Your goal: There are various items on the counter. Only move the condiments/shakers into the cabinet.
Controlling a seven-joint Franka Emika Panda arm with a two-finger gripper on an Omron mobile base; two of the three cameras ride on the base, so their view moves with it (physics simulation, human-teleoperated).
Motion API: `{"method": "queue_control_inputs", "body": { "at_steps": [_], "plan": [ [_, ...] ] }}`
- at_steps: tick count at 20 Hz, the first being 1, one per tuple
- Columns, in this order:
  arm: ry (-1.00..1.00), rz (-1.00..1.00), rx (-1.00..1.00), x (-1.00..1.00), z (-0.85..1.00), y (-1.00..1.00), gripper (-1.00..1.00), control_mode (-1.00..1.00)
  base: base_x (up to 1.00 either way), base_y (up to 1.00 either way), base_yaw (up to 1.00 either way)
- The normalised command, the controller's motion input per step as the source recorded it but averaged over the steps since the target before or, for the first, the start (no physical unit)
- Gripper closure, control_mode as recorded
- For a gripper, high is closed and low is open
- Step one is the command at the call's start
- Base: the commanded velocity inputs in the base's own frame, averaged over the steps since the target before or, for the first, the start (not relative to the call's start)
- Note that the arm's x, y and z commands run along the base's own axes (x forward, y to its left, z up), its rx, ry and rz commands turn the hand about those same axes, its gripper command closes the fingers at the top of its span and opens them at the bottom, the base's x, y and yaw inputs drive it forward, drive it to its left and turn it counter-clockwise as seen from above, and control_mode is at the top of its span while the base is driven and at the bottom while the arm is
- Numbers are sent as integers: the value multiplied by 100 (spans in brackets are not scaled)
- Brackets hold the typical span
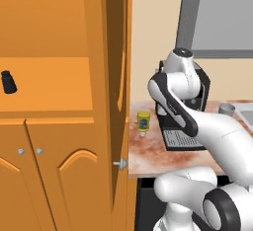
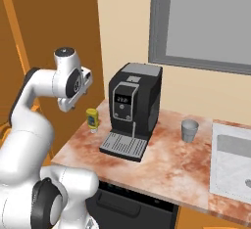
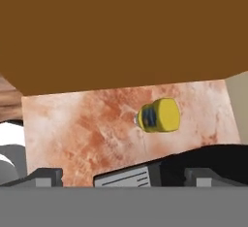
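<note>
A yellow mustard bottle [image 1: 144, 122] with a blue label stands on the reddish counter [image 1: 148, 151], close to the cabinet's side. The hand view looks down on that mustard bottle [image 3: 159, 115] from above and to one side. My gripper [image 3: 123, 177] hangs well above the counter with its jaws wide open and nothing between them. A small black shaker [image 1: 8, 82] stands upright on a shelf inside the orange cabinet [image 1: 59, 126], whose upper door [image 1: 116, 67] stands open. My hand [image 2: 73, 88] is raised left of the mustard bottle [image 2: 91, 118].
A big black coffee machine [image 2: 132, 110] stands mid-counter, right of the bottle. Its drip tray [image 3: 126, 175] lies below my hand. A grey cup [image 2: 189, 130] and a pale sink [image 2: 230, 164] are further right. The open door edge [image 1: 121, 163] with its knob juts toward the counter.
</note>
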Motion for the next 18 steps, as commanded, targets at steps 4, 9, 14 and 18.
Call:
{"method": "queue_control_inputs", "body": {
  "at_steps": [4, 9, 14, 18],
  "plan": [
    [0, 2, -3, 36, -14, 1, -100, -100, 0, 0, 0],
    [3, 3, 0, 40, -19, 5, -100, -100, 0, 0, 0],
    [2, 0, -1, 30, -23, 3, -100, -100, 0, 0, 0],
    [0, 0, -3, 15, -26, 0, -100, -100, 0, 0, 0]
  ]
}}
